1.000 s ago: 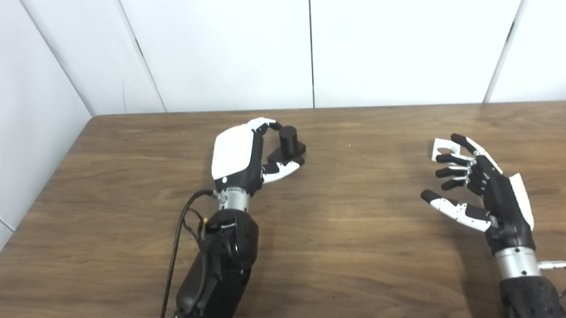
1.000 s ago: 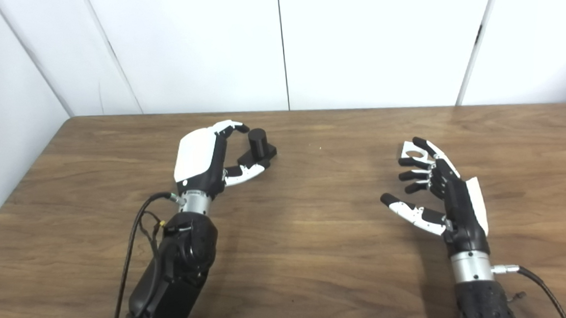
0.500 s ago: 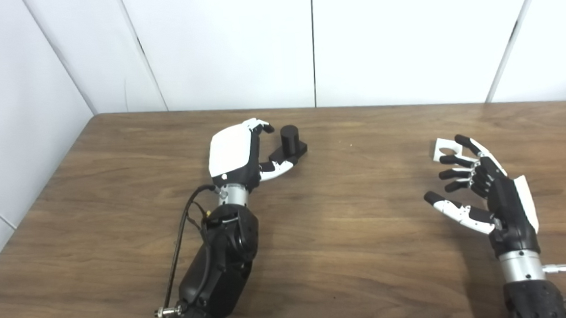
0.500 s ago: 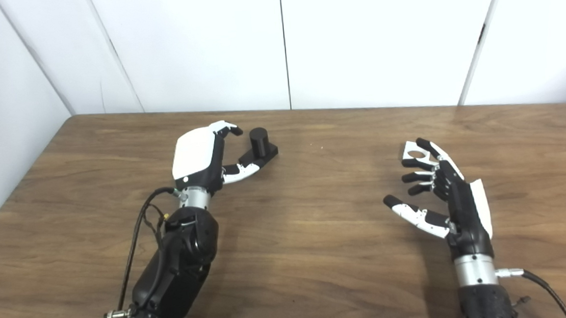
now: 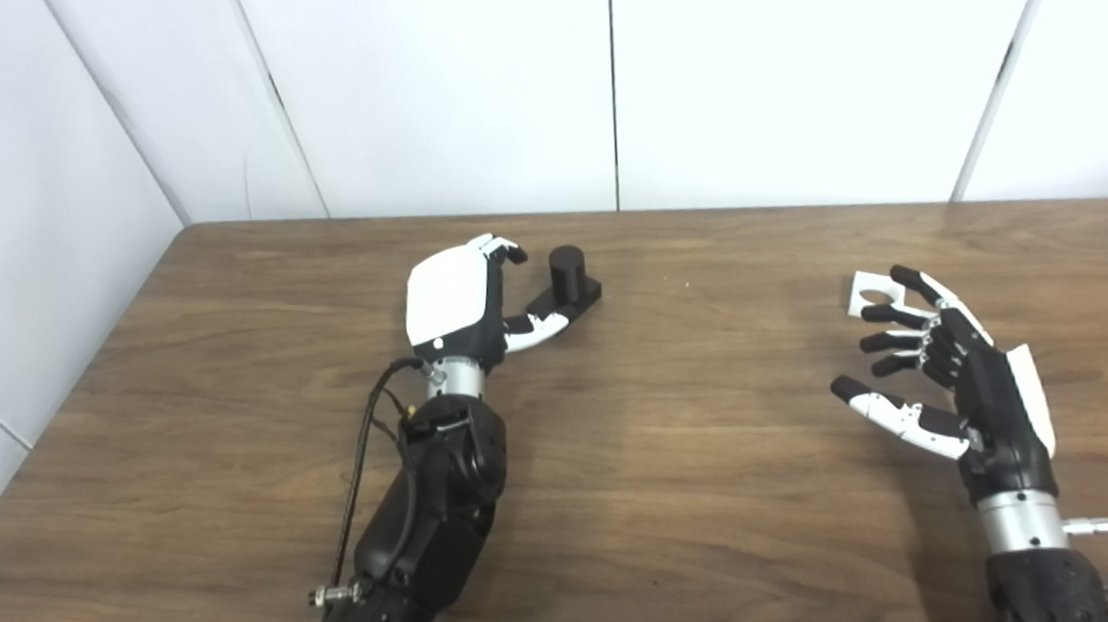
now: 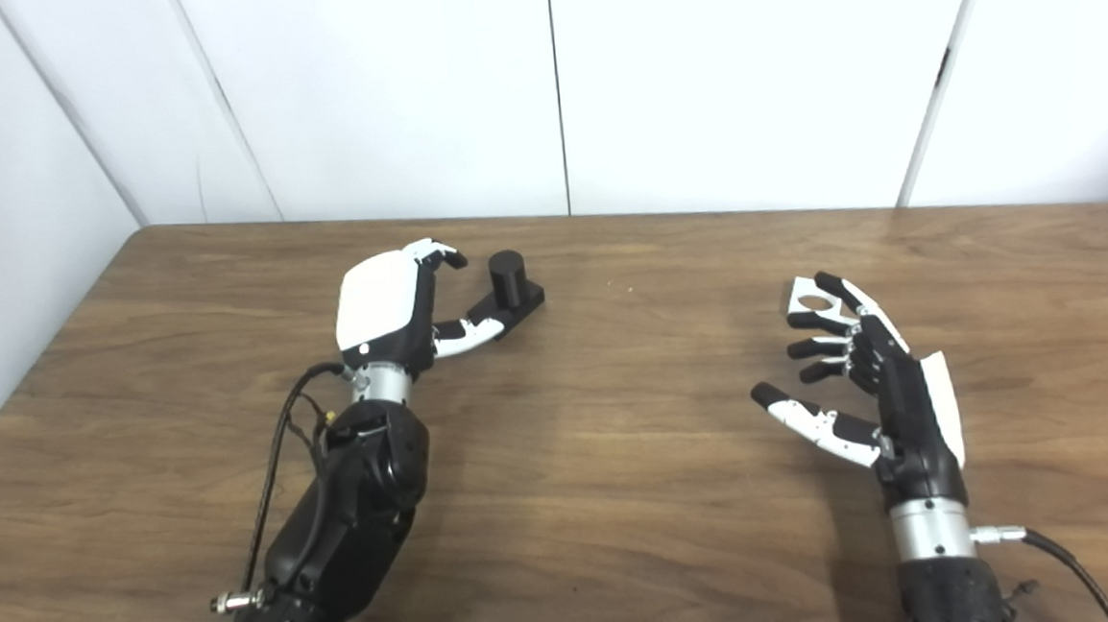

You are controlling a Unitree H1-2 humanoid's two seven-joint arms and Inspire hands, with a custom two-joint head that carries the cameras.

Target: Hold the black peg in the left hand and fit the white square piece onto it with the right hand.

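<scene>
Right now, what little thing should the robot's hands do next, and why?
Probably the left hand should slide forward and close its fingers around the black peg. That hand is open beside the peg, which stands on the table, not held. The right hand is also open, fingertips over the white square piece, which lies flat.

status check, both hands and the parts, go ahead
Left hand open beside black peg, not gripping. Right hand open, fingers over white square piece. Both parts on table. Nothing between.
</scene>
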